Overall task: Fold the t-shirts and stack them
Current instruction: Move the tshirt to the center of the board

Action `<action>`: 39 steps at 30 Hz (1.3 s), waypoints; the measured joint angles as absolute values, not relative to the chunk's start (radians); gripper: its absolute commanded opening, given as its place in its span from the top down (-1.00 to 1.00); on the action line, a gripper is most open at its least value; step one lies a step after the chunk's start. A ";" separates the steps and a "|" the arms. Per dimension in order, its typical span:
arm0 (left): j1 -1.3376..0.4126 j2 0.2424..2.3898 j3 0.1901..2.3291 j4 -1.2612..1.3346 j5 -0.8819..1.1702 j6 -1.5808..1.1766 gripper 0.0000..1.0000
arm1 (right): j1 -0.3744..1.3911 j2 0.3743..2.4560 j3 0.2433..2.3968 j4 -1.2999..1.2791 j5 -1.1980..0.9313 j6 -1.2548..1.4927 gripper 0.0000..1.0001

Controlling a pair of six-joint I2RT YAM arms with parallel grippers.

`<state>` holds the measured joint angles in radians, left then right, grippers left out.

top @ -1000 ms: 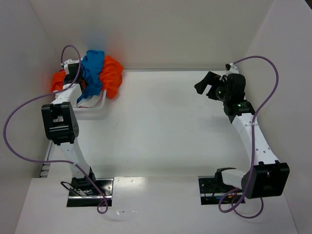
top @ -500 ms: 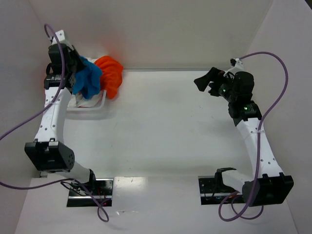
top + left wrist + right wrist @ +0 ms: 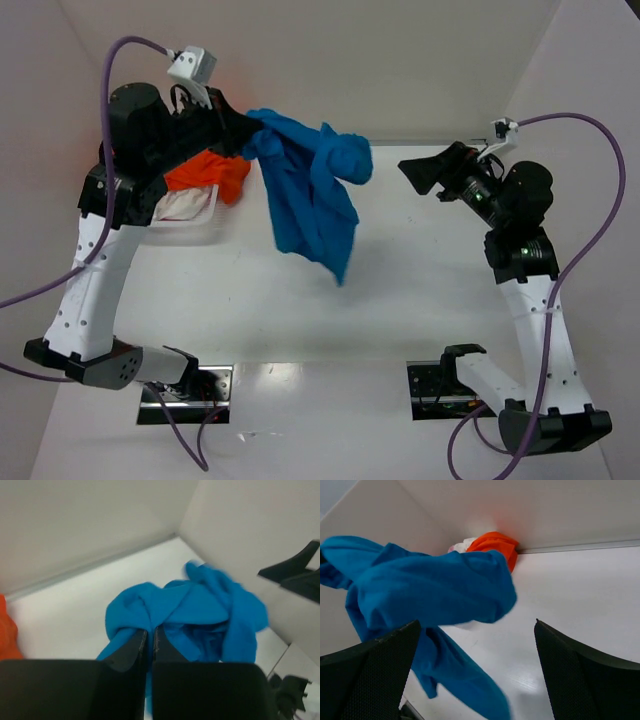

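The bright blue t-shirt hangs crumpled in the air over the back of the table, one edge pinched in my shut left gripper. In the left wrist view the fingers are closed on a fold of the blue t-shirt. The orange t-shirt and a white one stay piled in the back left corner. My right gripper is open and held high at the right, facing the blue t-shirt from a distance, with nothing between its fingers.
The pile lies in a white basket against the left wall. White walls close the table at the back and both sides. The orange t-shirt shows in the far corner behind the blue one.
My left arm rose from the pile and swung right, pulling the blue t-shirt up and out so that it hangs crumpled. The right arm lifted and shifted slightly, still open.
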<state>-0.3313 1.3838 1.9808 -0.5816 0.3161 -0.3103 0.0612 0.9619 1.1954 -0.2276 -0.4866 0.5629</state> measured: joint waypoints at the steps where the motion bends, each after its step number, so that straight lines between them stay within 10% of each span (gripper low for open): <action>1: -0.331 1.363 1.930 -0.579 0.319 -0.308 1.00 | 0.061 0.946 1.185 -0.223 -0.492 0.570 -1.00; 16: -0.330 1.360 1.684 -0.585 0.408 -0.289 1.00 | 0.188 0.895 0.931 -0.081 -0.603 0.693 -1.00; 27: -0.339 1.432 1.879 -0.559 0.513 -0.290 1.00 | 0.582 1.063 0.924 0.046 -0.371 0.701 -1.00; 39: -0.344 1.365 1.890 -0.578 0.595 -0.290 0.97 | 0.605 1.116 0.965 0.112 -0.056 0.664 -1.00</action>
